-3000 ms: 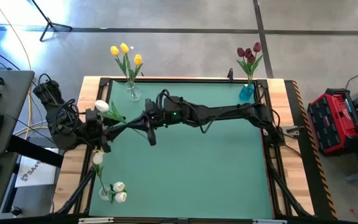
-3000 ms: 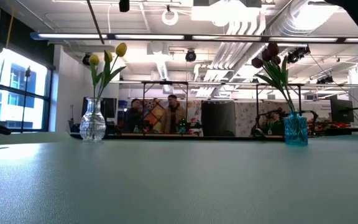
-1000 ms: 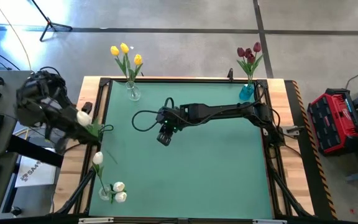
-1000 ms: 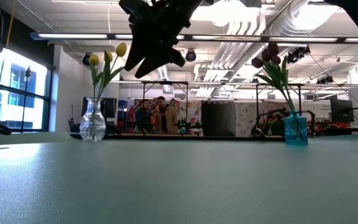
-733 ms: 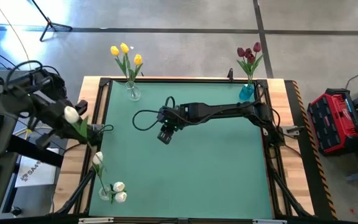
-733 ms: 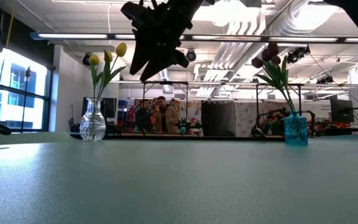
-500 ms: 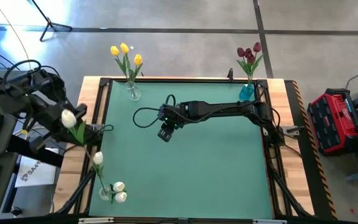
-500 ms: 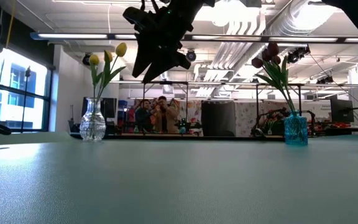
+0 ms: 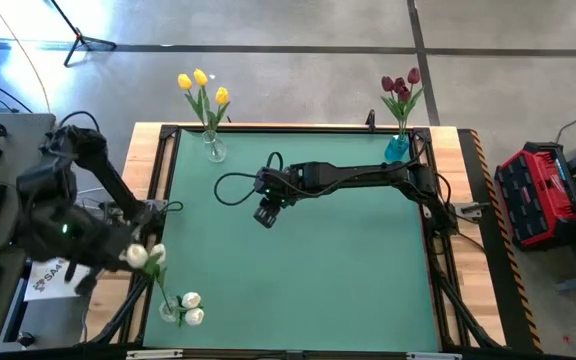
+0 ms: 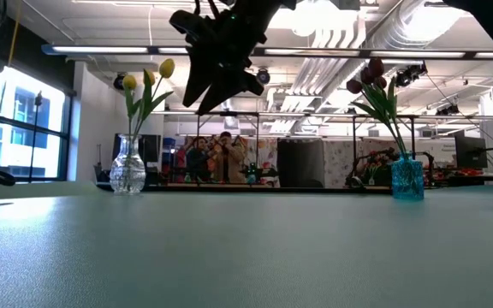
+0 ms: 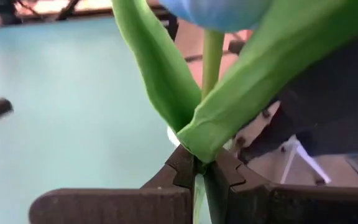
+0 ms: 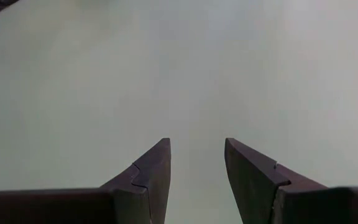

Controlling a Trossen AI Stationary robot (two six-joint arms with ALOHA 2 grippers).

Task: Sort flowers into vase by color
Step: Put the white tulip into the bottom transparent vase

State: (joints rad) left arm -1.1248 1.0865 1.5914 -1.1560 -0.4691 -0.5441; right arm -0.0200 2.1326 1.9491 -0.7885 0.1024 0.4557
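White tulip [image 9: 136, 256] pinched at stem by left gripper [image 11: 199, 171], now swung off table's left edge, nearer white-flower vase [image 9: 171, 312] than a second ago. Insertion likely next. Right gripper [image 12: 196, 163] hovers mid-table, fingers spread, empty.

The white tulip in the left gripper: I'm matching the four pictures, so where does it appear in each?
High view: white tulip at the left table edge, above the vase of white tulips.
Low view: not in it.
Left wrist view: stem and leaves clamped in the left gripper.
Right wrist view: not in it.
Shared landmark: green table mat.
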